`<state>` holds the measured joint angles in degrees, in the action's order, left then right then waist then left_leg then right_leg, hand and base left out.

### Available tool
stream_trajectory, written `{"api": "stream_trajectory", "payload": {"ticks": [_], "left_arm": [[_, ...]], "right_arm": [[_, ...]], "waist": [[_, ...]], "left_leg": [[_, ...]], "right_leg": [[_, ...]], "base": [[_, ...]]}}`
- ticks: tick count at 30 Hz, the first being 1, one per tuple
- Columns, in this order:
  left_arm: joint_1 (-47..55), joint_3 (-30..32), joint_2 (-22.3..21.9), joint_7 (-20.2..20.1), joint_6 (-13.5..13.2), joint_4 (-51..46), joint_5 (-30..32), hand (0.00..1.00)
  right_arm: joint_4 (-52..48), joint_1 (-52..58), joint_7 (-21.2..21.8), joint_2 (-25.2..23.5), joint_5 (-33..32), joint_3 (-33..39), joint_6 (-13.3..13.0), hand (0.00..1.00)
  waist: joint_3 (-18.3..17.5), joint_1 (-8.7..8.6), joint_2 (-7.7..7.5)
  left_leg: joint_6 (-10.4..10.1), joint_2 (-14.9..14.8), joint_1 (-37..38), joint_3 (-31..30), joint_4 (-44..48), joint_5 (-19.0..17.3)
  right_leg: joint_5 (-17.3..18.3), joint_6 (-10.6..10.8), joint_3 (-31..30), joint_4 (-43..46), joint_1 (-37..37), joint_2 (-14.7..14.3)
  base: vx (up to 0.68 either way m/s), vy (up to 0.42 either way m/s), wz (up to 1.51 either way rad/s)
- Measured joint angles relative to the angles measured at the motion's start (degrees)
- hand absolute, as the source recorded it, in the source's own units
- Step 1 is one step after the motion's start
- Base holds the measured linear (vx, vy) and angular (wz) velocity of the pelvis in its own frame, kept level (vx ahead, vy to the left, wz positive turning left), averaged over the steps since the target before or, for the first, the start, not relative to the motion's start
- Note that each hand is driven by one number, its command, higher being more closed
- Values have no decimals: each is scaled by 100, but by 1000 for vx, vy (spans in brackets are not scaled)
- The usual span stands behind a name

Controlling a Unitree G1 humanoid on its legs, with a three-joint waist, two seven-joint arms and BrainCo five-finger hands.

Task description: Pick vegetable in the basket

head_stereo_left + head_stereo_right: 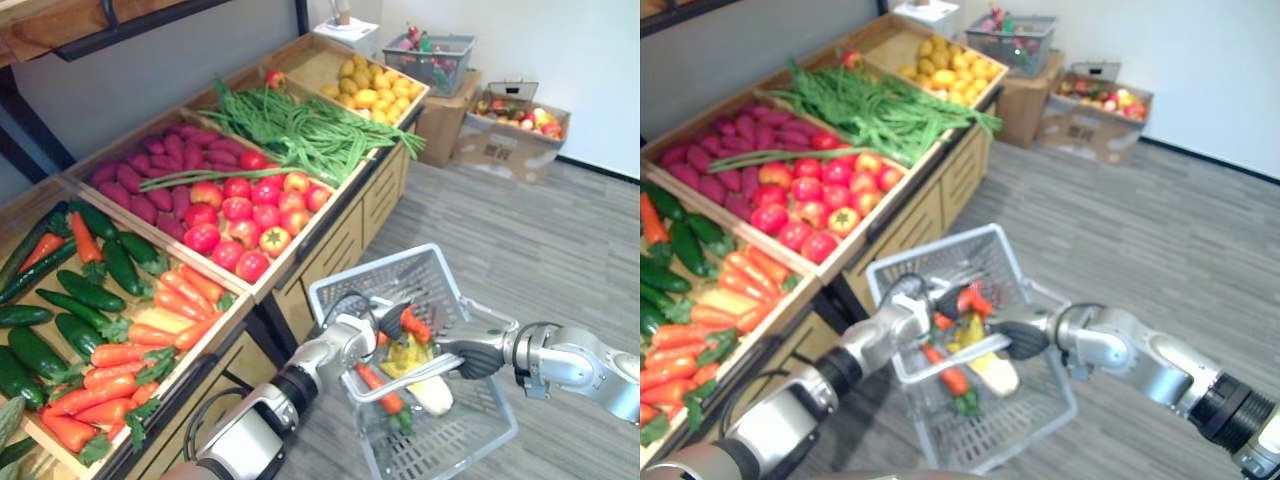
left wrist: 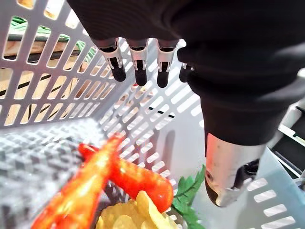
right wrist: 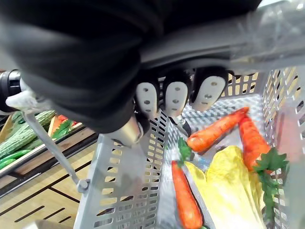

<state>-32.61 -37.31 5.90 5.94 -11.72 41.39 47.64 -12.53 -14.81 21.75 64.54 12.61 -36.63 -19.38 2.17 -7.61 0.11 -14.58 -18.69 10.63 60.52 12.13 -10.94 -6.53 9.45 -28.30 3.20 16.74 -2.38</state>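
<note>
Carrots point(image 3: 217, 130), orange with green leafy tops, lie in the grey slotted basket point(image 1: 395, 272) just below the left robot hand point(image 1: 368, 322), whose fingers hang straight and released, grasping nothing. The right robot hand point(image 1: 478, 355) is clenched round the basket's handle point(image 3: 224, 38), whose middle is hidden inside that grip. Three carrots can be counted, beside one pale yellow leafy vegetable point(image 3: 228, 191), cut off at one end.

Grey slotted basket point(image 1: 405, 272), orange carrots point(image 3: 215, 134), yellow cabbage point(image 3: 229, 187), red tomatoes point(image 1: 240, 212), green beans point(image 1: 300, 130)
</note>
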Motion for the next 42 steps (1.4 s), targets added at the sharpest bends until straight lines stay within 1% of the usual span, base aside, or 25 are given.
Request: {"api": "stream_trajectory", "payload": {"ticks": [7,11,14,16,17,18,19,20,21,22,23,24,25,26,27,29,30,33,35,37,38,40,41,42], "left_arm": [[2,-3,6,-11,2,27,-1,0],[-1,-43,20,-10,13,-8,-8,0],[37,-108,58,-11,48,-502,-42,0],[159,-126,53,-45,54,-1009,-418,0],[262,-135,51,-86,54,-1360,-653,0],[321,-131,54,-112,54,-1542,-734,0],[449,-129,59,-168,47,-1870,-1028,0],[564,-128,60,-177,61,-2046,-1143,0],[706,-56,86,-176,66,-2180,-1361,0],[847,-61,171,-211,64,-2417,-1788,0],[922,-66,182,-226,62,-2568,-1920,0],[1124,-114,184,-253,22,-2959,-2209,0],[1281,-159,218,-314,-67,-3226,-2412,0],[1511,-299,317,-419,-178,-3513,-2691,0],[1618,-354,383,-469,-210,-3626,-2818,0],[1951,-388,538,-574,-216,-3952,-3199,0],[2100,-354,668,-585,-213,-4193,-3350,0],[2369,-113,832,-564,-219,-4745,-3616,0],[2552,112,837,-444,-231,-5097,-3632,0],[2739,424,892,-330,-302,-5494,-3723,0],[2774,497,917,-285,-324,-5566,-3771,0],[2957,889,929,-119,-342,-5787,-3803,0],[3022,1005,928,-109,-342,-5840,-3804,0],[3188,1262,927,-20,-344,-5966,-3793,0]], "right_arm": [[31,29,2,-88,61,33,0,100],[176,164,16,-315,101,199,-15,100],[371,526,28,-591,102,500,-10,100],[551,779,27,-820,111,736,4,100],[751,946,27,-1012,112,897,11,100],[861,1032,27,-1121,119,991,11,100],[1088,1191,15,-1339,176,1200,34,100],[1283,1325,-1,-1515,249,1372,37,100],[1432,1448,-36,-1690,356,1506,-43,100],[1638,1505,-103,-1933,543,1589,-126,100],[1798,1532,-141,-2058,556,1589,-144,100],[2208,1573,-279,-2346,702,1605,-122,100],[2559,1612,-438,-2584,757,1690,-49,100],[3012,1615,-674,-2891,773,2009,90,100],[3197,1594,-765,-2997,777,2186,172,100],[3839,1582,-1081,-3186,777,2645,422,100],[4235,1588,-1234,-3295,843,2832,592,100],[4802,1634,-1429,-3525,1057,3082,884,100],[5159,1707,-1559,-3776,1118,3340,960,100],[5570,1738,-1776,-4139,1112,3724,1008,100],[5653,1741,-1810,-4218,1111,3833,1011,100],[5938,1792,-2050,-4451,1091,4230,1060,100],[5996,1827,-2087,-4501,1091,4329,1059,100],[6154,1866,-2174,-4591,1088,4449,1062,100]], "waist": [[4,0,-21],[16,1,-44],[60,12,-114],[58,18,-152],[52,40,-171],[49,52,-181],[48,84,-187],[48,138,-187],[47,182,-190],[48,181,-190],[47,190,-190],[36,225,-196],[37,304,-197],[27,349,-190],[26,356,-188],[-10,482,-209],[-51,504,-232],[-80,579,-277],[-128,615,-317],[-176,614,-358],[-184,612,-361],[-211,613,-355],[-241,620,-353],[-296,646,-357]], "left_leg": [[1,4,-10,-21,-11,1],[5,3,-15,-69,-14,3],[42,-1,-76,-329,-31,26],[81,11,-164,-536,-43,48],[108,16,-233,-676,-46,62],[126,22,-270,-762,-47,72],[160,36,-340,-925,-60,93],[189,55,-363,-1015,-90,114],[209,79,-398,-1117,-104,128],[249,102,-464,-1279,-112,154],[268,117,-486,-1353,-123,169],[302,142,-562,-1517,-130,191],[331,171,-594,-1622,-159,212],[371,230,-646,-1802,-203,241],[397,262,-681,-1903,-215,258],[470,412,-791,-2203,-365,362],[518,507,-851,-2403,-478,450],[576,667,-864,-2714,-756,658],[600,754,-905,-2938,-928,785],[625,819,-962,-3238,-1167,994],[628,840,-969,-3323,-1234,1050],[648,907,-979,-3682,-1536,1276],[648,922,-981,-3752,-1621,1326],[638,930,-985,-3845,-1762,1425]], "right_leg": [[1,1,27,-6,-12,17],[1,2,69,-12,-36,37],[5,2,281,-44,-144,147],[9,6,452,-67,-196,241],[10,7,573,-80,-228,301],[10,7,629,-96,-249,336],[11,7,753,-124,-295,403],[19,16,850,-124,-325,448],[26,14,917,-128,-348,490],[38,25,1031,-144,-399,560],[40,27,1098,-145,-421,591],[50,33,1232,-145,-453,663],[55,38,1310,-159,-497,716],[58,41,1451,-214,-577,799],[66,52,1549,-234,-621,837],[108,80,1791,-234,-673,998],[137,87,1959,-234,-706,1087],[147,96,2245,-251,-794,1222],[147,96,2452,-300,-856,1276],[167,86,2738,-308,-909,1315],[180,84,2818,-307,-930,1326],[254,73,3150,-295,-1026,1370],[273,69,3219,-288,-1030,1373],[296,67,3324,-285,-1035,1368]], "base": [[-42,2,2],[-18,-1,7],[-47,-9,36],[-58,-17,54],[-43,-18,46],[-40,-19,59],[-28,-16,57],[-37,-14,57],[-45,-16,58],[-35,-12,50],[-39,-9,63],[-43,-2,56],[-56,7,73],[-44,7,65],[-48,5,74],[-48,12,77],[-30,18,71],[-2,12,61],[-19,3,56],[-12,-18,64],[-10,-19,63],[-26,-16,71],[-25,-15,61],[-18,-18,52]]}}
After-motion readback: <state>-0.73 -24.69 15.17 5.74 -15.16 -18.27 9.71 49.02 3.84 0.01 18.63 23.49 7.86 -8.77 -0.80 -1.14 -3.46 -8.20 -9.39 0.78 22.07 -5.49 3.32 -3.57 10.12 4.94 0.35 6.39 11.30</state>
